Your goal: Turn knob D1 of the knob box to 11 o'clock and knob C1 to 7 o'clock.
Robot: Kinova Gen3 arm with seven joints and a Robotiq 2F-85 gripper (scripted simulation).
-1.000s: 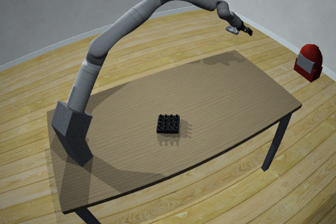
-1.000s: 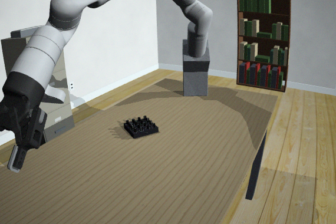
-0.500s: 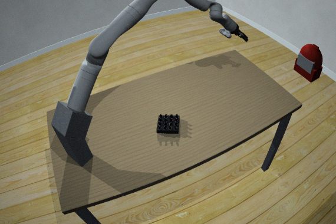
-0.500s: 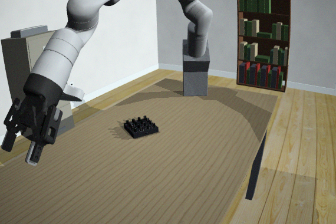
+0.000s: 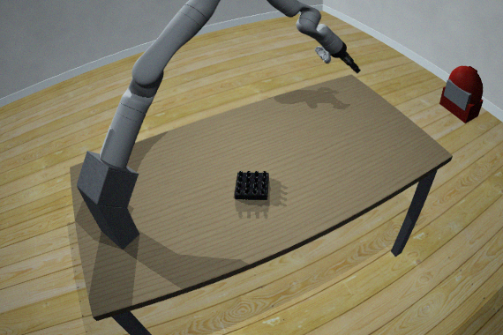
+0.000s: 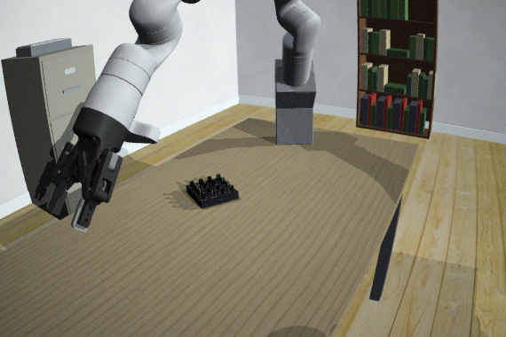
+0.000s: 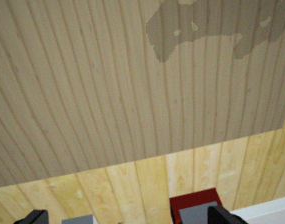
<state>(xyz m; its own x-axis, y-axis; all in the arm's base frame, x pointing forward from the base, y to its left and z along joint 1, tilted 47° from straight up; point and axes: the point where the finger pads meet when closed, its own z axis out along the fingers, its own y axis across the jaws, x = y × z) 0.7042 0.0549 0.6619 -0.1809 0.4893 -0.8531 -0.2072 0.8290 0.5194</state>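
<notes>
Gripper (image 6: 67, 206), near left in the exterior view: fingers spread wide, empty, well apart from work. Knob box (image 6: 212, 191), mid-table (image 6: 288, 241), on its feet: likely rigid; small stiff knobs, best pinched across their sides.
</notes>
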